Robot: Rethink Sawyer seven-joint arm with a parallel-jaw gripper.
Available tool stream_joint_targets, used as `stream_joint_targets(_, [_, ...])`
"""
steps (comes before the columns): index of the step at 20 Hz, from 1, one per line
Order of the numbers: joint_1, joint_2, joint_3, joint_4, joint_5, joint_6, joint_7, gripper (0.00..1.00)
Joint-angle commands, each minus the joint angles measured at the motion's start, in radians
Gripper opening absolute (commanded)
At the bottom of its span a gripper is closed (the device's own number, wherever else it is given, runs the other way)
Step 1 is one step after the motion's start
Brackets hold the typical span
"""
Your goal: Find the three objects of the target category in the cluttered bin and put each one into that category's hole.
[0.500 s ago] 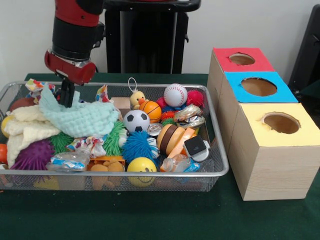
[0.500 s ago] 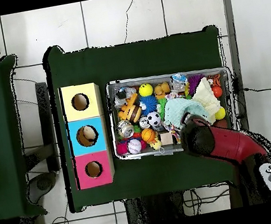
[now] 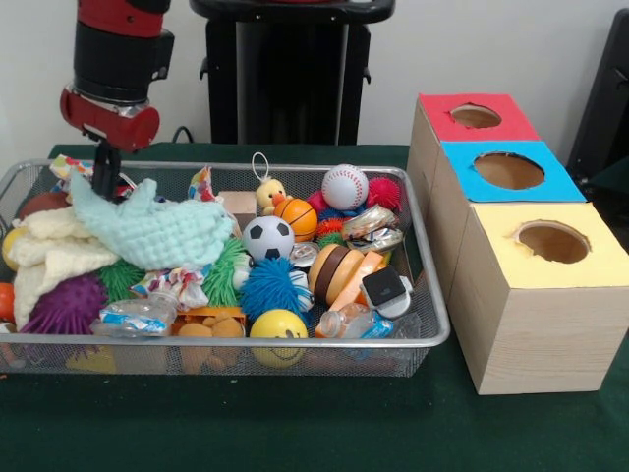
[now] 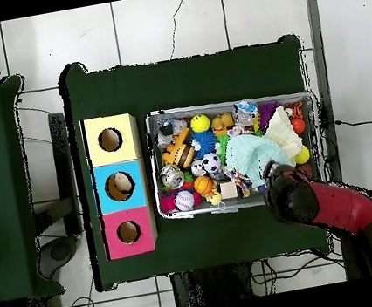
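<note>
A wire bin (image 3: 433,295) holds a heap of toys, balls and cloths. My gripper (image 3: 104,183) hangs over the bin's far left part, shut on a raised corner of the mint cloth (image 3: 157,232). The rest of that cloth lies draped over the pile beside a cream cloth (image 3: 47,258). In the overhead view the arm (image 4: 309,201) covers the gripper, and the mint cloth (image 4: 244,152) spreads out from under it. Three boxes with round holes stand beside the bin: red (image 3: 516,123), blue (image 3: 552,183) and yellow (image 3: 601,262).
In the bin lie a soccer ball (image 3: 267,238), a baseball (image 3: 345,186), a small basketball (image 3: 296,217), a yellow smiley ball (image 3: 278,328), a duck (image 3: 268,195) and purple (image 3: 64,307) and blue (image 3: 269,287) spiky balls. Something pale shows inside the blue box (image 4: 133,184).
The gripper has moved toward the bin's end, away from the boxes. The mint cloth's corner went with it.
</note>
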Motion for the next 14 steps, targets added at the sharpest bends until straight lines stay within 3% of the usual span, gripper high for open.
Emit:
stream_joint_targets(1, [-0.032, 0.028, 0.149, -0.009, -0.109, 0.117, -0.13, 0.0])
stream_joint_targets(5, [-0.059, 0.097, 0.209, -0.102, -0.129, 0.158, -0.159, 0.0])
stream_joint_targets(14, [-0.038, 0.226, 0.222, -0.35, -0.093, 0.233, -0.106, 0.0])
